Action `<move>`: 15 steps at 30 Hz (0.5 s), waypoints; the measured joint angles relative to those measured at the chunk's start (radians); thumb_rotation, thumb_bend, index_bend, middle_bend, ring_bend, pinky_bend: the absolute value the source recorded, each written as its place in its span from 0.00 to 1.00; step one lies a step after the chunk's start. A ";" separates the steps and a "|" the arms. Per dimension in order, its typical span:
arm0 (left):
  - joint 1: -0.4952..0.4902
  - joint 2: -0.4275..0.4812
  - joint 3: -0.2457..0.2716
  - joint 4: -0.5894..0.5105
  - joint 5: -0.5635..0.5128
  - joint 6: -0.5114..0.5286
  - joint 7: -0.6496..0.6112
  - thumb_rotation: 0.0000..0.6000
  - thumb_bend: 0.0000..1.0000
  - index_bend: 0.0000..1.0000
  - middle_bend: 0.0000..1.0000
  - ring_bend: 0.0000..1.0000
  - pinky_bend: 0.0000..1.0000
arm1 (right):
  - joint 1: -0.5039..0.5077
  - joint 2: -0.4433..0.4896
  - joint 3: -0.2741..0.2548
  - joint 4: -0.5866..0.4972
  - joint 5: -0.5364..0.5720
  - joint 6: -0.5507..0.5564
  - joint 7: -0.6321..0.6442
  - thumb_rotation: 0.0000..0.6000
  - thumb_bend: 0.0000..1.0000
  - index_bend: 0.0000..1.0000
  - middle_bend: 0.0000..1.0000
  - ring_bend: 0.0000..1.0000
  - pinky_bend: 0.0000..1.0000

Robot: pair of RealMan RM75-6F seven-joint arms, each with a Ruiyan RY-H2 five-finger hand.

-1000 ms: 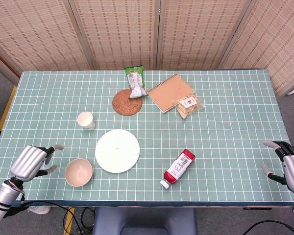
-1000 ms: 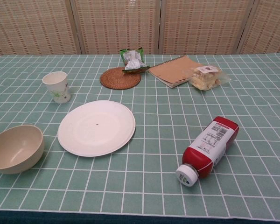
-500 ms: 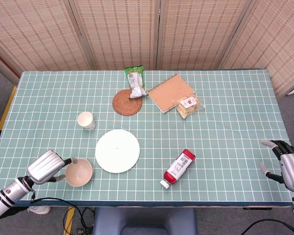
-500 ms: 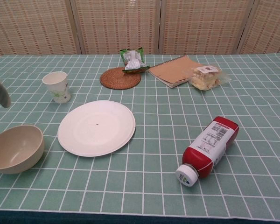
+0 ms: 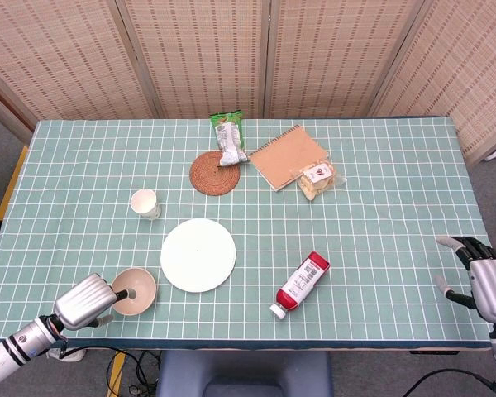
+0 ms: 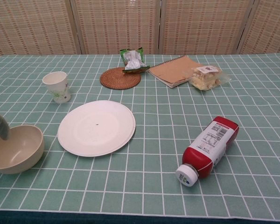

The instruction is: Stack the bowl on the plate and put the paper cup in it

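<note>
Reaching in at the near left table (image 5: 380,248) edge, the left robot hand (image 5: 87,299) has one finger over the beige bowl's (image 5: 136,289) rim and inside it; whether it grips the rim cannot be told. The white plate (image 5: 198,255) lies just beyond the bowl, to the hand's right, the paper cup (image 5: 145,203) farther off. The right robot hand (image 5: 486,285) hangs off the table's right edge, fingers apart, holding nothing.
</note>
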 measured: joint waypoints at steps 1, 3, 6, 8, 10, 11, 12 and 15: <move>0.001 -0.009 0.002 0.007 0.000 0.002 0.000 1.00 0.20 0.36 0.92 0.91 0.98 | 0.000 0.000 0.000 -0.001 0.000 0.001 0.000 1.00 0.28 0.24 0.29 0.20 0.30; 0.003 -0.031 0.008 0.027 0.000 0.004 0.000 1.00 0.20 0.36 0.92 0.91 0.98 | -0.001 0.002 0.000 -0.003 -0.001 0.004 -0.001 1.00 0.28 0.24 0.29 0.20 0.30; 0.002 -0.058 0.014 0.055 -0.002 0.004 0.003 1.00 0.20 0.37 0.92 0.91 0.98 | -0.003 0.004 -0.001 -0.005 -0.001 0.006 -0.003 1.00 0.28 0.24 0.29 0.20 0.30; 0.002 -0.073 0.017 0.070 -0.006 0.003 0.004 1.00 0.20 0.37 0.92 0.91 0.98 | -0.004 0.006 -0.001 -0.007 0.000 0.008 -0.004 1.00 0.28 0.24 0.29 0.20 0.30; 0.002 -0.089 0.021 0.086 -0.014 0.001 0.001 1.00 0.20 0.38 0.92 0.91 0.98 | -0.006 0.007 -0.002 -0.009 0.001 0.009 -0.005 1.00 0.28 0.24 0.29 0.20 0.30; 0.002 -0.094 0.023 0.093 -0.016 0.000 -0.001 1.00 0.20 0.38 0.92 0.91 0.98 | -0.007 0.008 -0.002 -0.009 0.001 0.011 -0.006 1.00 0.28 0.24 0.29 0.20 0.30; 0.002 -0.101 0.026 0.104 -0.019 -0.001 -0.004 1.00 0.20 0.39 0.92 0.91 0.98 | -0.008 0.008 -0.002 -0.010 0.002 0.011 -0.006 1.00 0.28 0.24 0.29 0.20 0.30; 0.004 -0.119 0.030 0.134 -0.026 0.000 -0.006 1.00 0.21 0.40 0.93 0.91 0.98 | -0.010 0.009 -0.003 -0.011 0.005 0.011 -0.007 1.00 0.28 0.24 0.29 0.20 0.30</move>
